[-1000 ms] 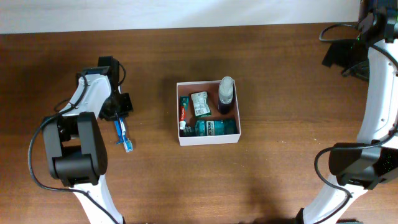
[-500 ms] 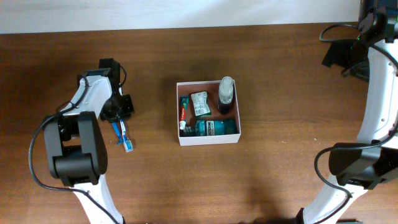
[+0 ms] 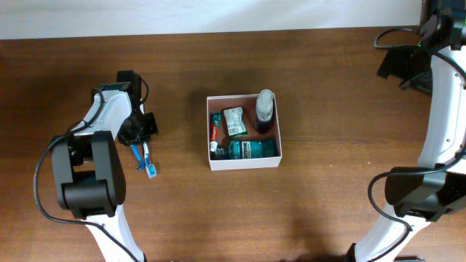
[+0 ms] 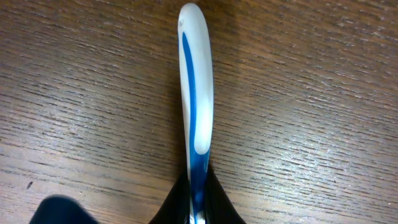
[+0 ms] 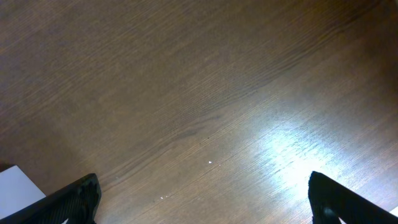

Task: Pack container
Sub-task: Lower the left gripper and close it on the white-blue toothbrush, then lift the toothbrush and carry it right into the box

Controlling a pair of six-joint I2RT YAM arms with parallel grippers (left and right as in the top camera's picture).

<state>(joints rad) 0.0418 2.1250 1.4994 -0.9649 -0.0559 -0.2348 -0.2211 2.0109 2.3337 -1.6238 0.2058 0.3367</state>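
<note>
Item count: one toothbrush, one blue razor, one container, four items packed in it, two grippers.

Left side: the left gripper (image 3: 138, 132) is closed on the toothbrush (image 3: 143, 156) – in the left wrist view the dark fingertips (image 4: 214, 208) pinch the blue-and-white handle (image 4: 194, 93) from both sides. The brush head points toward the near edge. Whether the brush rests on the table (image 3: 328, 196) or is lifted off it cannot be told.

Centre: the container (image 3: 245, 164) sits square on the table, well apart from the toothbrush, with bare wood between them. Contents:
1. Red toothpaste tube (image 3: 215, 129), along the left wall.
2. Small green-and-white packet (image 3: 234, 121), just right of the tube.
3. Dark bottle with grey cap (image 3: 265, 110), far right corner.
4. Teal bottle (image 3: 251, 150), lying along the near wall.

Little floor shows between them. Bare wood surrounds all four walls.

Right side: the right gripper (image 5: 205, 205) is at the far right – jaws spread wide, nothing between them, only bare wood below.
</note>
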